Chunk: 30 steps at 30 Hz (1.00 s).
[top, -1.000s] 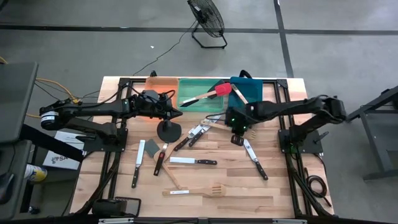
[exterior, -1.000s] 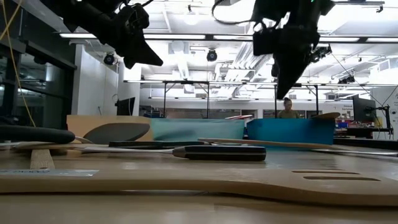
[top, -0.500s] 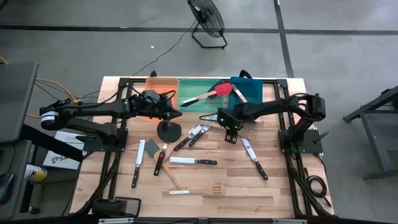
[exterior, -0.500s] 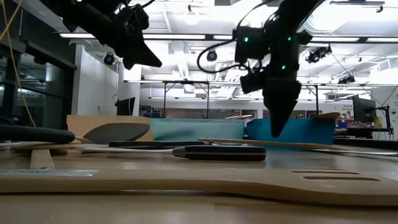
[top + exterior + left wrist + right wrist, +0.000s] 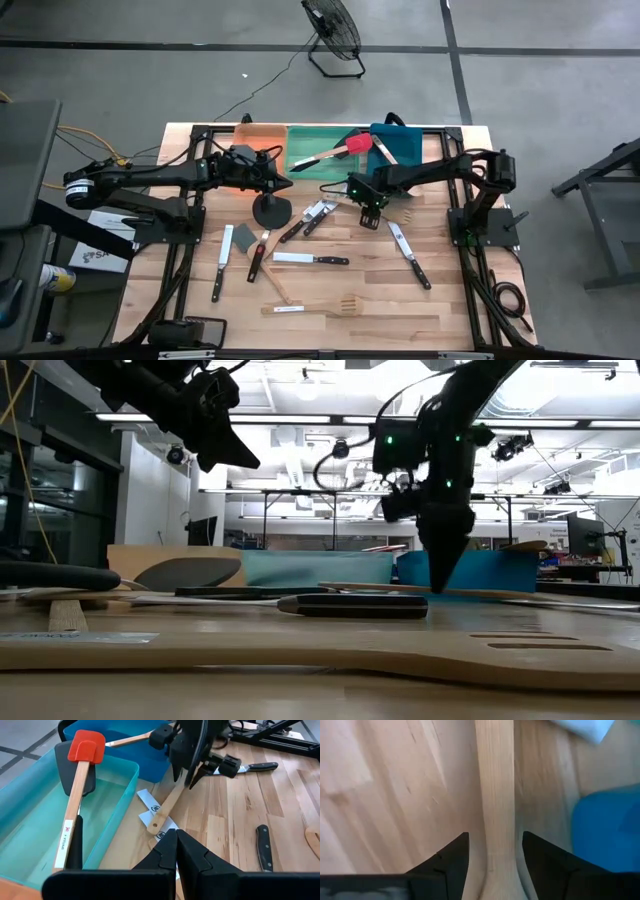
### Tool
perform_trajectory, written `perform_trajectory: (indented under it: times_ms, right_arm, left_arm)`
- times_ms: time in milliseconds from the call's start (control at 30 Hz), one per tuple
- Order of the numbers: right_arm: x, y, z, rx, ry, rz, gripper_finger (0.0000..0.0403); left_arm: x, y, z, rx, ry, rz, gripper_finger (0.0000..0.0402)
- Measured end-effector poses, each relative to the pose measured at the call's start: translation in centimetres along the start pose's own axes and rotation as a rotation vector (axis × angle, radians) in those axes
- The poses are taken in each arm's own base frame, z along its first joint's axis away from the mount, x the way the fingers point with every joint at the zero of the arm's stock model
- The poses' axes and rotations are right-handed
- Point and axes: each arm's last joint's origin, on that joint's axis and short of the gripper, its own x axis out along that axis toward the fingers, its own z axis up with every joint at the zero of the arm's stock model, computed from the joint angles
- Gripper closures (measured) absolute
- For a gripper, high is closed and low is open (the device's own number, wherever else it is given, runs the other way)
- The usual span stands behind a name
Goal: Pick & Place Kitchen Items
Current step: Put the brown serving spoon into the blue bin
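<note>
Three trays sit in a row along the far edge of the table: an orange tray, a green tray and a blue tray. The green one holds a red spatula with a pale wooden handle lying across a black spatula; what is in the orange one I cannot make out. A wooden utensil pokes out of the blue tray. The right gripper is down low just in front of the blue tray, its fingers spread to either side of the handle of a wooden fork that lies flat on the boards, not yet pinching it. The left gripper hangs above the table near the orange and green trays, its fingers pressed together on nothing. The rest of the kitchen items are scattered on the wood in front: a black-handled knife, another knife to the right, a grey spatula, a black round spatula and a slotted wooden turner nearest the front edge.
</note>
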Motion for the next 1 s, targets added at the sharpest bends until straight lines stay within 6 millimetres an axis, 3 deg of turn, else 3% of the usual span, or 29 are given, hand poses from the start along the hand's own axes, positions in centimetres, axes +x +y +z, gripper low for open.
perform_trajectory:
  times_ms: [300,567,800,1000]
  right_arm:
    - [1.1,0.0,0.2,0.005,0.011,-0.026,0.0241]
    - [1.2,0.1,0.2,0.011,0.026,0.022,0.0332]
    - [1.0,0.1,0.1,0.032,0.032,0.026,0.0332]
    - [-0.3,0.4,0.4,0.046,0.048,0.078,0.0332]
  left_arm:
    - [0.0,0.0,0.0,0.000,0.000,0.000,0.0400]
    - [0.0,0.0,0.0,0.000,0.000,0.000,0.0400]
    - [0.0,0.0,0.0,0.000,0.000,0.000,0.0400]
    - [0.0,0.0,0.0,0.000,0.000,0.000,0.0400]
